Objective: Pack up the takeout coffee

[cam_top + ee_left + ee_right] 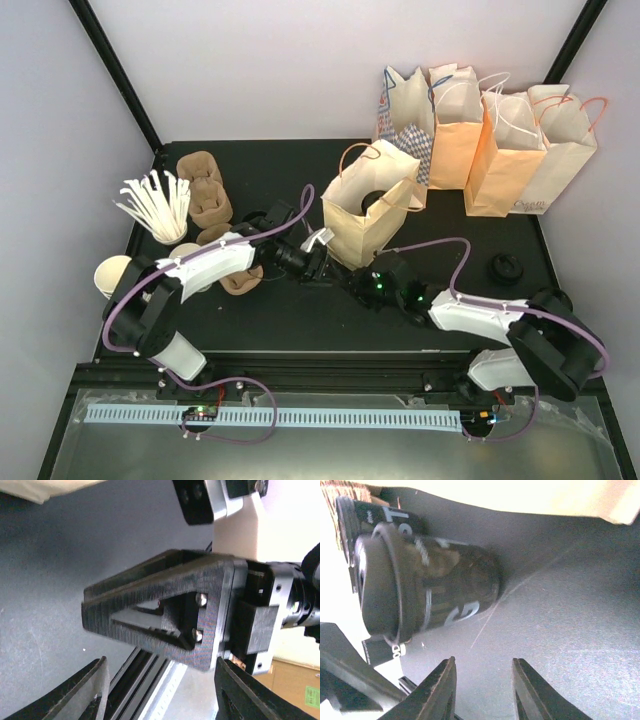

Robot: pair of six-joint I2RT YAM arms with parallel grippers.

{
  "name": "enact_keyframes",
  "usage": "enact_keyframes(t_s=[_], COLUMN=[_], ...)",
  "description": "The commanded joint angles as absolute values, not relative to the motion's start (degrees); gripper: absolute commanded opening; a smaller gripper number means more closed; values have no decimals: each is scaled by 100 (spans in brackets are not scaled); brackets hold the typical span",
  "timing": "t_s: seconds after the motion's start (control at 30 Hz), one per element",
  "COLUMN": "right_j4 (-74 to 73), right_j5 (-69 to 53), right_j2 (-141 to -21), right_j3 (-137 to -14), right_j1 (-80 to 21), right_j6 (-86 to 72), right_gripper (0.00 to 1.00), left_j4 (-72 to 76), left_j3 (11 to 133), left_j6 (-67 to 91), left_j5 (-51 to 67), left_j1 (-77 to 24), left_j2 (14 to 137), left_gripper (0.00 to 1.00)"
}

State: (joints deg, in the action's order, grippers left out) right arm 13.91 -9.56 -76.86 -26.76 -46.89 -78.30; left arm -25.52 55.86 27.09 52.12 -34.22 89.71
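The takeout coffee (455,580) wears its lid (377,580) and stands on the bench (580,630) just ahead of the right gripper (484,667), outside the open bag (355,235), so we judge bagging is what remains. It looks upright, lid up, long axis vertical (that wrist view is rolled). The right gripper and the left gripper (160,680) both gape, empty.

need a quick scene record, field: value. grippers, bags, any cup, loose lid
left gripper: open, empty, facing the right gripper
right gripper: open, empty
open bag: upright mid-table, just behind both grippers
dark cup: pale lettering, black lid on, ahead of the right gripper, not touched
loose lid: black, on the table at the right
spare bags: upright row, back right
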Motion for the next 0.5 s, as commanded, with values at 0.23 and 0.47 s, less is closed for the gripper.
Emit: enact_keyframes(t_s=[0.23, 0.47], right_j4=[-1879, -2690], right_j5=[-516, -289], right_j2=[-6777, -6123], right_j3=[-3993, -4057], right_j1=[-4709, -4726], right_j6=[-5812, -5566], right_gripper=[47, 55], left_j4=[-4240, -5468], left_j3=[7028, 7550], left_j6=[2166, 1418], left_j5=[3974, 1552], left_j1=[-3369, -3365], left_j2=[8262, 8048], left_gripper=[67, 82])
